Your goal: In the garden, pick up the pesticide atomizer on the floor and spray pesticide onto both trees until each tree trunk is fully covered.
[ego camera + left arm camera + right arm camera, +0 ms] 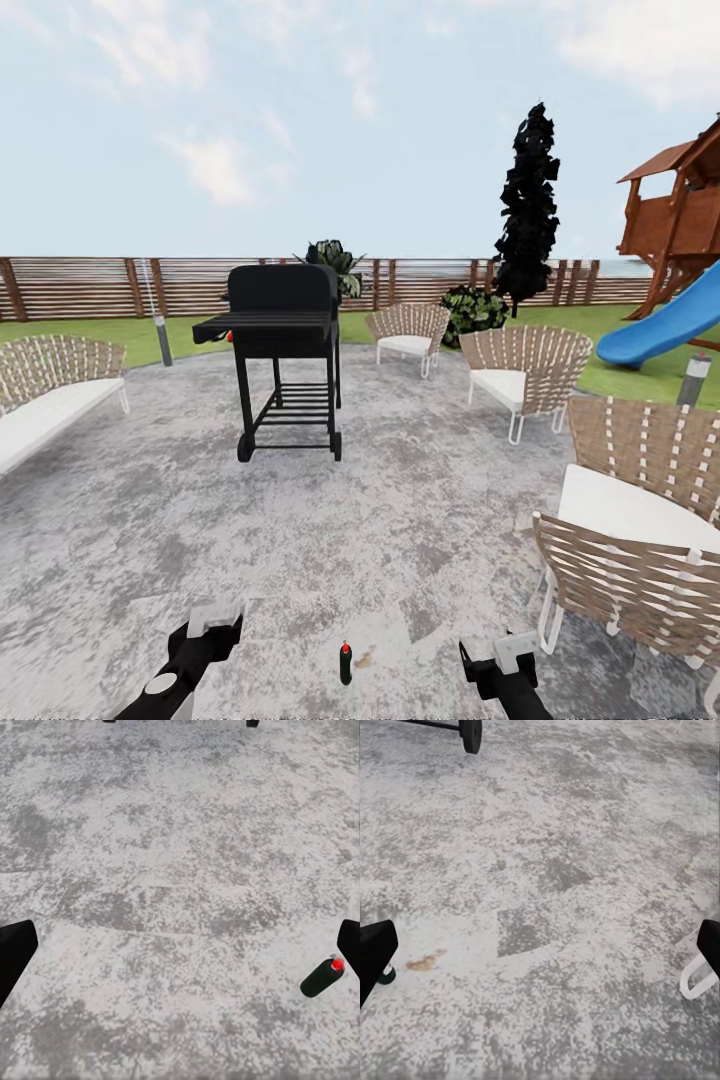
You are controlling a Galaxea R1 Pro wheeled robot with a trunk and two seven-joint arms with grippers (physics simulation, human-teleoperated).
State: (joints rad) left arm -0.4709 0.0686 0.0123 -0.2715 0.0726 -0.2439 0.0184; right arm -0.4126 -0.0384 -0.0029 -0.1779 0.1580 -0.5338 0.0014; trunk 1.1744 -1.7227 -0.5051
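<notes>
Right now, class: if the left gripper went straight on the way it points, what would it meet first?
Probably the bare paving. The left gripper looks down onto it, and the atomizer lies off to one side of that line.

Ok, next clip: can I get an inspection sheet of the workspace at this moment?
Surface: grey speckled paving, small brown stain.
Job's things: dark sprayer with red top, on the paving between both grippers, not grasped.
Clutter: black grill, woven chairs, white sofa.
Grippers: left gripper and right gripper open, low over the paving.
Cables: nothing seen.
Surroundings: slatted fence, lawn, narrow black tree, playset with blue slide.
</notes>
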